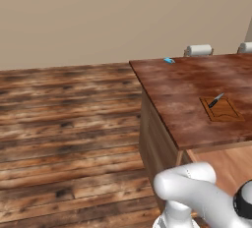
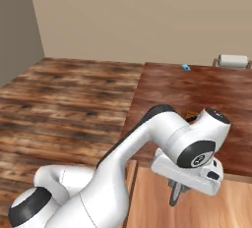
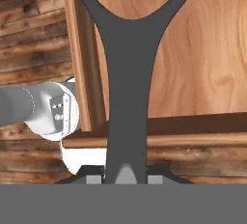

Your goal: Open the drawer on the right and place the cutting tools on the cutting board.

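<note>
One knife (image 1: 216, 100) lies on the cutting board (image 1: 224, 110); jaws pinch a dark tool (image 3: 128, 97) over the open drawer (image 3: 202, 63).

Tabletop (image 1: 187, 104) of dark reddish, mottled wood; drawer (image 3: 193, 49) of pale smooth wood; floor (image 1: 64, 138) of rough-looking planks; knife (image 1: 215, 100) blade perhaps metal.

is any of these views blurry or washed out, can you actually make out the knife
Left base view: soft but evenly lit, the knife readable lying across the corner of the cutting board. Right base view: no glare, arm blocks the board. Hand view: a dark forked thing close up, held in the gripper.
</note>
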### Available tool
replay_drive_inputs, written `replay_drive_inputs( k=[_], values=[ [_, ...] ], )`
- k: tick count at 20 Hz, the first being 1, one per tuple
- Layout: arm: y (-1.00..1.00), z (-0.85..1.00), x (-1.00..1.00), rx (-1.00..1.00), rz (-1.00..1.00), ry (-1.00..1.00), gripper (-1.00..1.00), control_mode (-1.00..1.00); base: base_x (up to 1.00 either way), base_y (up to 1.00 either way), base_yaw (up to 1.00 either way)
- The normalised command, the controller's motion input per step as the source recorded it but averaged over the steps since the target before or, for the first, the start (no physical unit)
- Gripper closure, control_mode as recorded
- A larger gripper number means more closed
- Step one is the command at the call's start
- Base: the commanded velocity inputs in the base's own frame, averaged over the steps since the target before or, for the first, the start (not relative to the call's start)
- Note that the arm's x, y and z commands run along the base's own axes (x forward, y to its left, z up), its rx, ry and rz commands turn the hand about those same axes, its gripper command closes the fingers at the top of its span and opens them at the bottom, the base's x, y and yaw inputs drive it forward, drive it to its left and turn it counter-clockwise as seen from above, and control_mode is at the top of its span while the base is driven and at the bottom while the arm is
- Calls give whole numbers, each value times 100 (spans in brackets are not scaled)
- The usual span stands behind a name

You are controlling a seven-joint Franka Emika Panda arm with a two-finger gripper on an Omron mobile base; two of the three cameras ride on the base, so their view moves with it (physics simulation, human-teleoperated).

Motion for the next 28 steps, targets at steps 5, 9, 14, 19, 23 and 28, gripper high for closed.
replay_drive_inputs(
  k=[5, 9, 14, 19, 23, 28],
  values=[
    [68, 46, 71, -4, -24, 0, 100, -100, 0, 0, 0],
    [48, 30, 88, -5, -26, 0, 100, -100, 0, 0, 0],
    [17, 7, 98, -6, -26, 5, 100, -100, 0, 0, 0],
    [0, 0, 90, -7, -26, 4, 100, -100, 0, 0, 0],
    [0, -7, 83, -8, -27, 3, 100, -100, 0, 0, 0],
    [-11, -16, 73, -9, -25, 3, 100, -100, 0, 0, 0]
  ],
)
